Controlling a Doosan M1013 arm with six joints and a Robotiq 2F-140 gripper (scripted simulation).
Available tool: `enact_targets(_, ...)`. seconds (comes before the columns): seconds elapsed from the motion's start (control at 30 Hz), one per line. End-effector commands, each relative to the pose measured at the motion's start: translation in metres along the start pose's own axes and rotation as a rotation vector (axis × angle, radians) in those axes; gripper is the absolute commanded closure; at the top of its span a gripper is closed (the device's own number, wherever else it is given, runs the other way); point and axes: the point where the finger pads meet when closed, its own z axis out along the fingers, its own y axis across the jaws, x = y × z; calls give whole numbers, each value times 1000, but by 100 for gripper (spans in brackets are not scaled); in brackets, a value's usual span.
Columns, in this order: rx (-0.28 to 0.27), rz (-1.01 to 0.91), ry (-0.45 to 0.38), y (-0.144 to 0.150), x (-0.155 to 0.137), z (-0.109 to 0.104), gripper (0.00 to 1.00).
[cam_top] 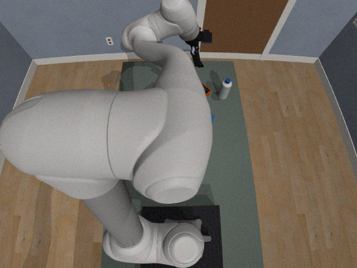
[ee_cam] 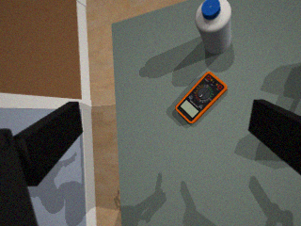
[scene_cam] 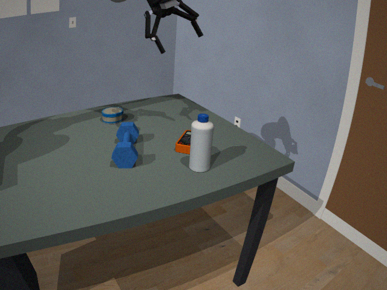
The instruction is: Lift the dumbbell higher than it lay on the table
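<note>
Blue-grey walls and a brown door frame the grey-green table point(scene_cam: 256, 174), where we hang well above the work with our black two-finger gripper point(scene_cam: 177, 34) spread wide and grasping nothing. Our target, the blue hexagonal-ended dumbbell point(scene_cam: 126, 145), lies on its side near the middle of the table, its bar running away from the exterior camera, one head resting nearer us than the other. We judge the high, released pose to be a starting stance: fingers open in readiness, the descent not yet begun. Just beyond the dumbbell sits a small blue-and-beige roll of tape point(scene_cam: 112, 115); to its right, an orange-cased multimeter point(ee_cam: 201, 97) lies flat, touching or just behind a white plastic bottle with a blue cap point(scene_cam: 201, 144) standing upright. In the wrist view we look down on the multimeter and bottle, not the dumbbell, so we must shift sideways before lowering. Markings on the multimeter's dial are too small to read; we see no other writing.
</note>
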Motion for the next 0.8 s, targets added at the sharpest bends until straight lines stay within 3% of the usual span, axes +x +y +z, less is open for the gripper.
enact_targets(0.0, 2, 1, 0, -1, 0, -1, 0)
enact_targets(0.57, -4, 3, -3, 2, 0, 1, 0)
enact_targets(0.63, -64, 30, -36, 36, -2, 26, 0)
enact_targets(0.77, -143, 70, -79, 81, -6, 55, 0)
